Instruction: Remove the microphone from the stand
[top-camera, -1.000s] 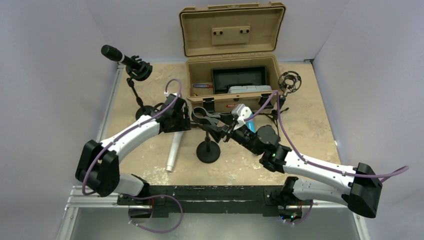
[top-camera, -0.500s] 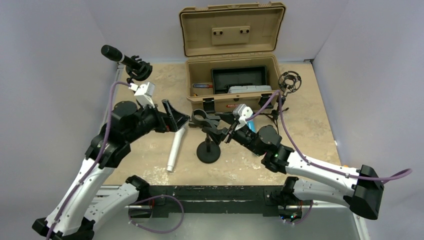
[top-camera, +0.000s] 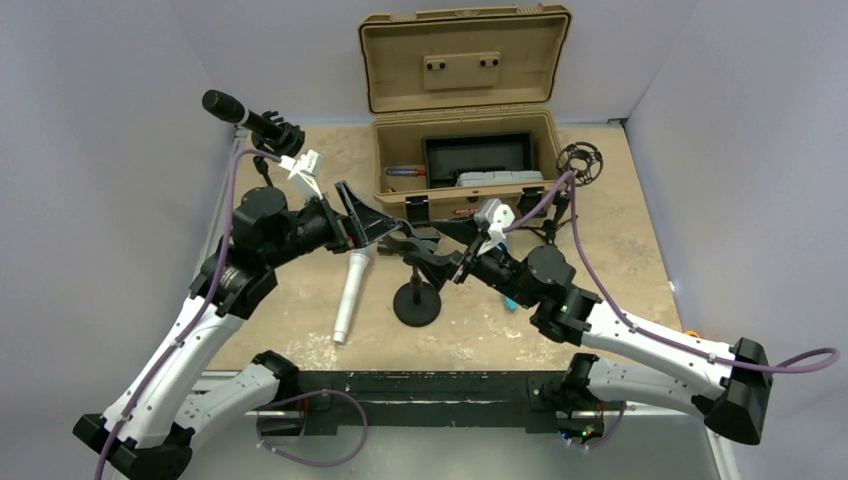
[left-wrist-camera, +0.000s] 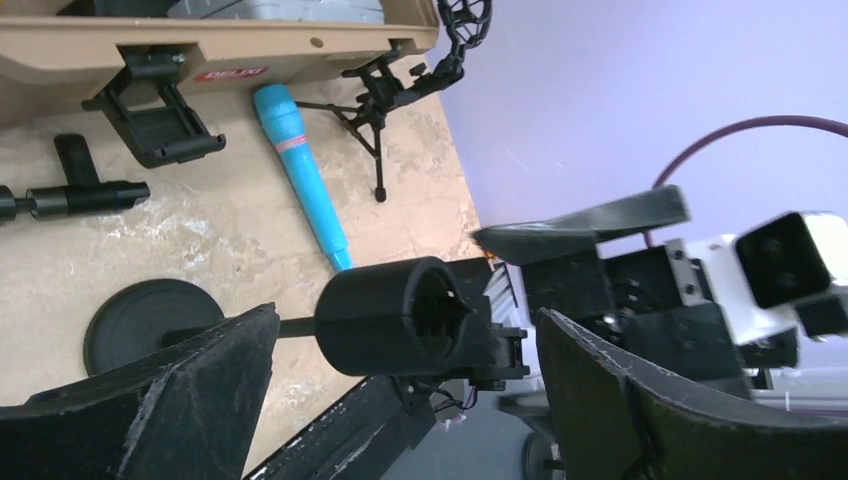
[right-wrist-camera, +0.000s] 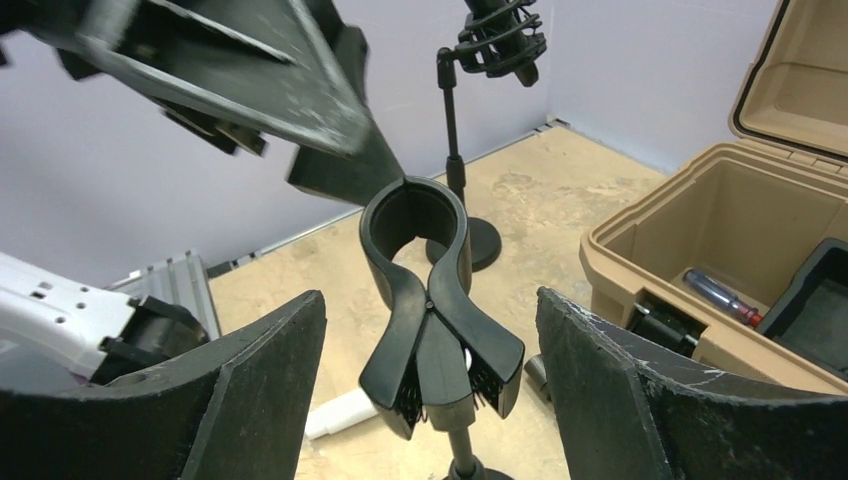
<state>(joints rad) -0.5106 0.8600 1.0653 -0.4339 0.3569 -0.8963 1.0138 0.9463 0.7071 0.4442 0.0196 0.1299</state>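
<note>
From above, you are looking at three microphones and three stands. The white microphone (top-camera: 352, 290) is lying flat just left of the centre stand (top-camera: 416, 303), whose clip (top-camera: 404, 237) is sitting empty. The black microphone (top-camera: 240, 114) is resting in the rear stand (top-camera: 280, 142), far back-left. The left gripper (top-camera: 372, 218) is hovering at the clip's left and the right gripper (top-camera: 447, 262) is reaching in from its right.

In the left wrist view, the jaws are standing wide apart around the clip. The blue microphone (left-wrist-camera: 300, 170) is lying beyond the centre stand, beside the tripod stand (left-wrist-camera: 380, 100) and tan case (left-wrist-camera: 250, 45).

In the right wrist view, the jaws are spread either side of the clip, not gripping it. The left gripper's tip is crowding the clip's ring.
</note>
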